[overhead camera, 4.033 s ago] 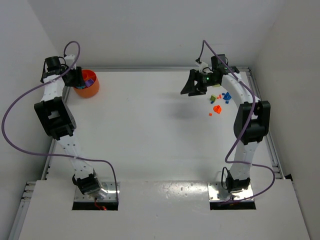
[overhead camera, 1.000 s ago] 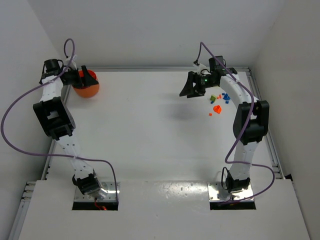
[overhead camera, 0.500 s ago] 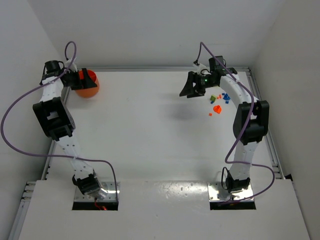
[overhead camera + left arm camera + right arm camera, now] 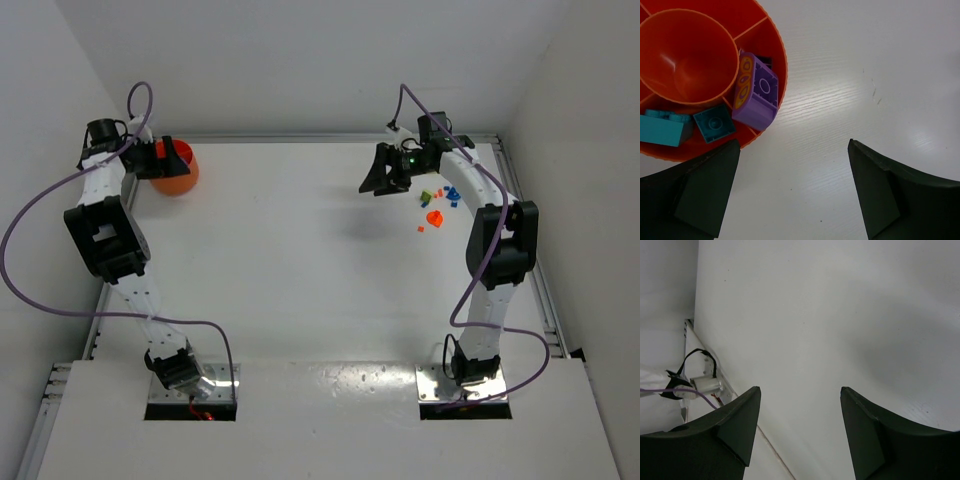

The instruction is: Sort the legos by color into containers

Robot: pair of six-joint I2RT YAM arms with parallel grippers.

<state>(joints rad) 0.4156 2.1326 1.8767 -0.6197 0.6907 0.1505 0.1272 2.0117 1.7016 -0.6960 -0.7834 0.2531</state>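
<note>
1. Up in the far left corner of the white surface (image 4: 300, 260) sits the round orange bowl (image 4: 176, 181), close to the wall.
2. Seen from the left wrist, the orange bowl (image 4: 690, 55) has a round cup in the middle and small walled spaces around it.
3. One purple brick (image 4: 756, 95) lies tipped on its side in one outer space, with a yellow and orange picture on one face.
4. Two teal bricks (image 4: 714, 122) lie in the next outer space, side by side.
5. The middle cup has nothing in it.
6. The left claw (image 4: 165, 158) hangs over the near edge of the bowl.
7. From its own camera, the left claw (image 4: 795, 190) is spread very wide and has hold of nothing; only bare surface shows between its fingers (image 4: 705, 192).
8. Far away on the right side, the loose legos (image 4: 437, 205) lie in a little bunch on the surface.
9. An orange-red piece (image 4: 435, 216) is the biggest of them, with a blue brick (image 4: 454, 193) just behind it.
10. The right claw (image 4: 380, 172) is near this bunch, on its left, not touching any brick.
11. From its own camera, the right claw (image 4: 800, 430) is partly open and has hold of nothing.
</note>
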